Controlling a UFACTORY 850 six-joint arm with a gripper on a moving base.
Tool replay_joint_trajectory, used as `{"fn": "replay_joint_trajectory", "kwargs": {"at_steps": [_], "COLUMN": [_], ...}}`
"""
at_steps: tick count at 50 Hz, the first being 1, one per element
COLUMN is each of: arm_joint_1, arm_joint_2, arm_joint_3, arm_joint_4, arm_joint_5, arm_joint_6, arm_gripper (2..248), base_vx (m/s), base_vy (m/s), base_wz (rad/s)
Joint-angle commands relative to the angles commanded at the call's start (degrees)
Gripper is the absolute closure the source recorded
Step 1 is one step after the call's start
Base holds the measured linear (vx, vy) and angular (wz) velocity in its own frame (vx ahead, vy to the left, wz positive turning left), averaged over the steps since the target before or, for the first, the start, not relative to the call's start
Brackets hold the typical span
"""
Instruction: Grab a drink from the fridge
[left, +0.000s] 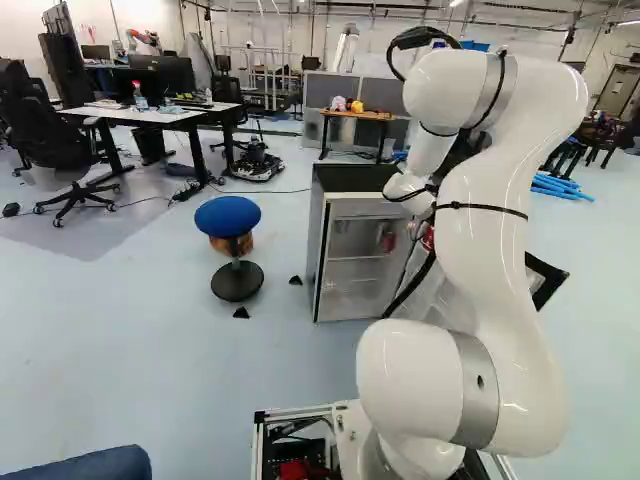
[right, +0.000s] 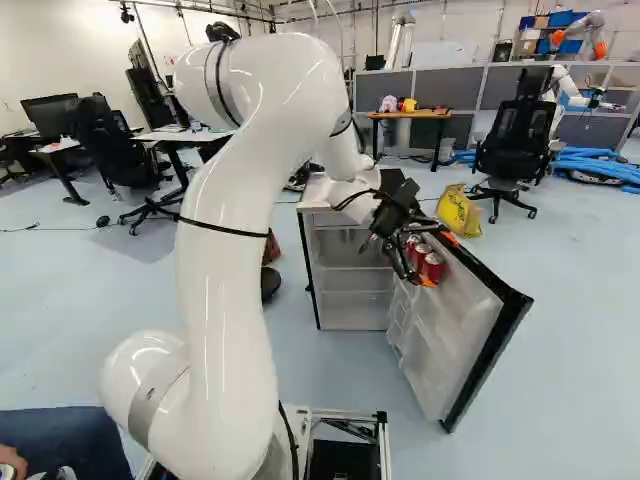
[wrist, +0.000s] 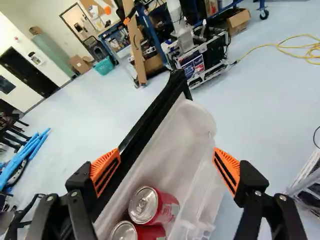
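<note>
My gripper (wrist: 167, 159) stands wide by the open fridge door (right: 455, 335), one o'clock; I'm lining up, I judge. Next: straddle one red can (wrist: 149, 205) (its twin crowds it), then squeeze.

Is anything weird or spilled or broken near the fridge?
Nothing looks broken, and I see no spill. The fridge door stands wide open, which might look odd, but that fits getting a drink. The red cans sit close together inside the door, and the open gripper is right by it.
</note>
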Motion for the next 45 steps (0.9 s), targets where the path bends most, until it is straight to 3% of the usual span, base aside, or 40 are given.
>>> {"fn": "replay_joint_trajectory", "kwargs": {"at_steps": [21,31,45], "arm_joint_1": [-0.6,-0.1,0.9], "arm_joint_2": [-0.2,1.6,5.0], "arm_joint_3": [-0.4,2.7,8.2], "arm_joint_4": [-6.2,-9.9,-17.6], "arm_joint_5": [-3.4,-4.6,-6.4], "arm_joint_6": [0.0,0.0,0.0], "arm_gripper": [3,3,3], "base_vx": [0.0,0.0,0.0], "base_vy": [0.0,0.0,0.0], "base_wz": [0.0,0.0,0.0]}}
